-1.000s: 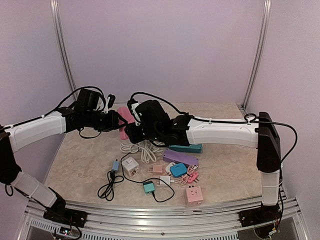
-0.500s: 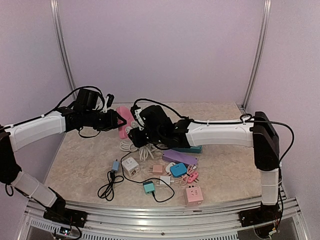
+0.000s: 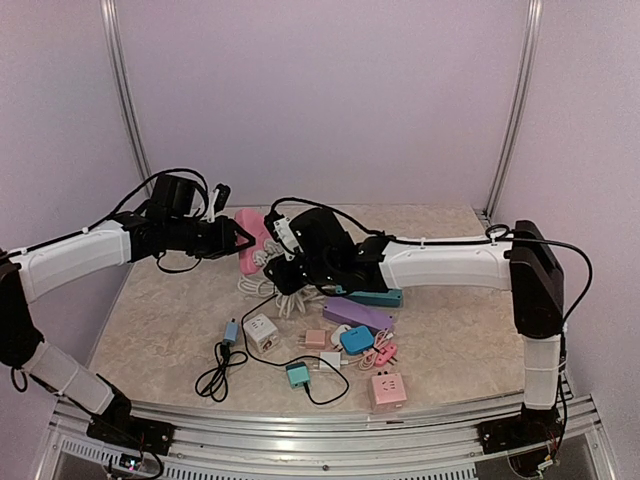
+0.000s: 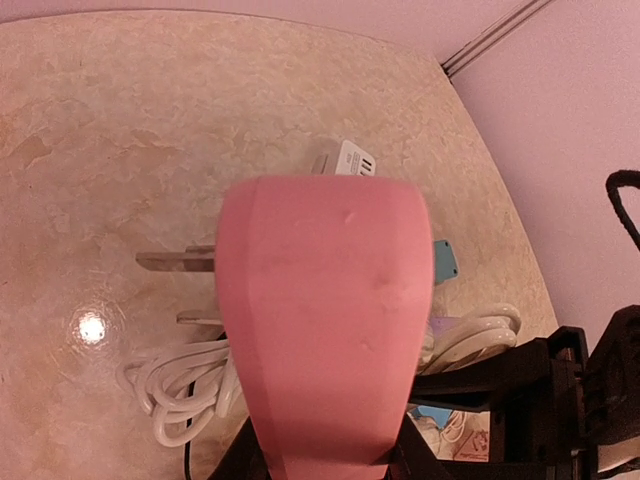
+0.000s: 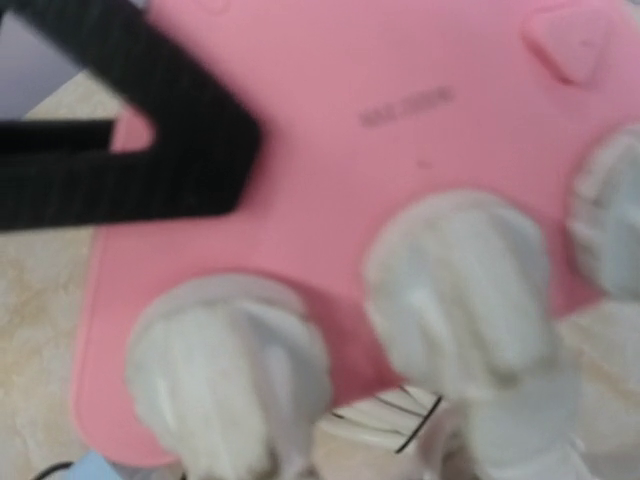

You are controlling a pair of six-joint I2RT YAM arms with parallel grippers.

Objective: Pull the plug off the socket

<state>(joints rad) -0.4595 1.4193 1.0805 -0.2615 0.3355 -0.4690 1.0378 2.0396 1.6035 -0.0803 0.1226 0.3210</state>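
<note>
A pink socket strip [image 3: 247, 230] hangs above the table's back left, with my left gripper [image 3: 234, 240] shut on its end. It fills the left wrist view [image 4: 320, 320], the jaws of the left gripper [image 4: 320, 458] clamped on its sides. The right wrist view is blurred: the pink socket [image 5: 330, 120] carries white plugs [image 5: 230, 370] [image 5: 460, 290], and my own fingers do not show. From above, my right gripper [image 3: 283, 258] sits against the socket's plug side. White cords [image 3: 262, 290] trail down to the table.
On the table lie a teal strip [image 3: 375, 297], a purple strip [image 3: 358, 316], a white cube adapter [image 3: 261, 331], a blue adapter [image 3: 356, 340], a pink cube adapter [image 3: 388, 390], a small teal plug [image 3: 298, 375] and a black coiled cord [image 3: 215, 378].
My right wrist has dropped slightly beside the pink socket, and its gripper has closed a little. The left arm has kept still with the socket.
</note>
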